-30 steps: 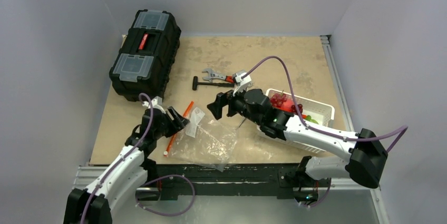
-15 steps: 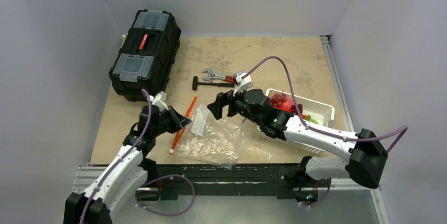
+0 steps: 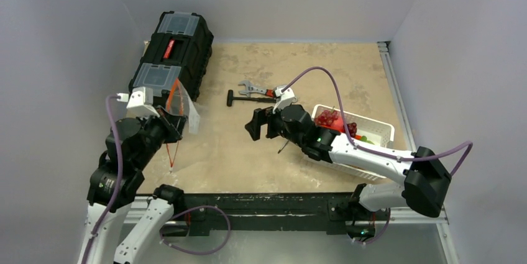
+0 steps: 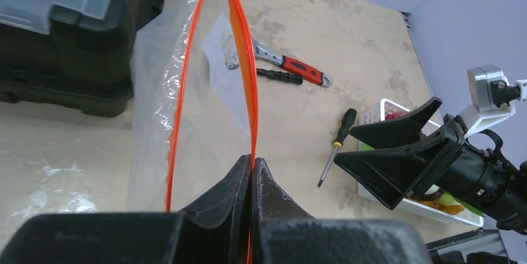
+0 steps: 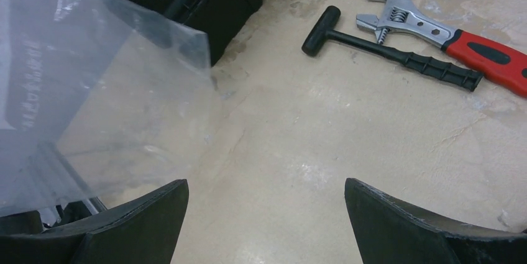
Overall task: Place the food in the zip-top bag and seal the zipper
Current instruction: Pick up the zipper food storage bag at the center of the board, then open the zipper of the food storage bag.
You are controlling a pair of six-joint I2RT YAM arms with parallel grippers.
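We pinch the zipper (image 4: 250,90) in the left gripper (image 4: 252,174), bag (image 4: 155,77) aloft; right gripper (image 3: 260,125), wide and empty, faces it, nearer the food (image 3: 332,119)

The clear zip-top bag (image 4: 152,109) has an orange-red zipper (image 4: 250,99); toolbox (image 3: 180,53) black, wrench (image 5: 435,31) red-handled.

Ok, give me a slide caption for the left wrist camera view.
Left gripper shut on the thin orange-red zipper strip of the clear plastic bag, whose mouth gapes open.
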